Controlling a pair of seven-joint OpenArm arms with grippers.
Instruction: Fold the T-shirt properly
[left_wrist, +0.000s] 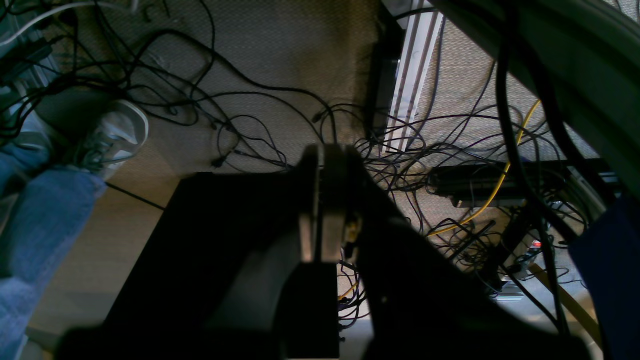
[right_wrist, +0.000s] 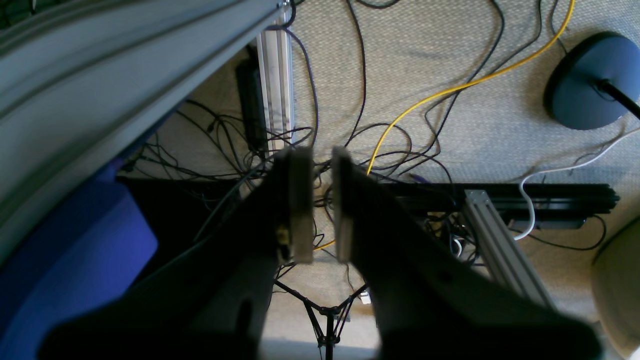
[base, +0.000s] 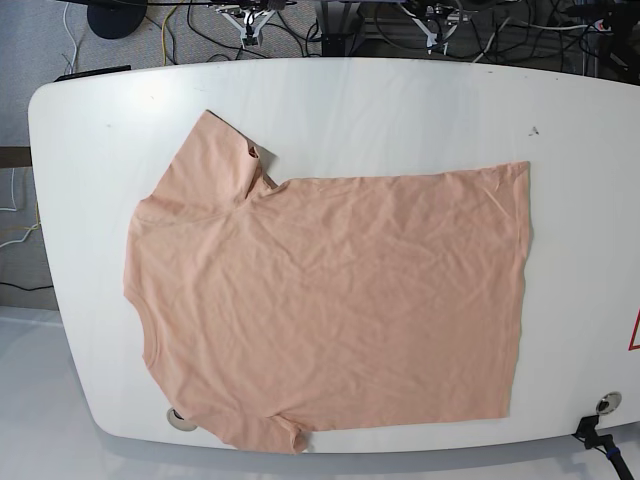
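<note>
T-shirt (base: 330, 300) lies flat and unfolded on the white bench (base: 400, 100), collar end toward base view's left, hem toward its right, one sleeve reaching the bench's upper left. Peach fabric, lightly creased, no print or label readable. Red mark at the bench's right edge, too cropped to read. Left gripper (left_wrist: 327, 200) off the bench, above carpet and tangled cables (left_wrist: 240, 115); jaws closed together, holding nothing. Right gripper (right_wrist: 320, 205) likewise over the floor; jaws slightly apart, empty; yellow cable (right_wrist: 450, 90) below.
</note>
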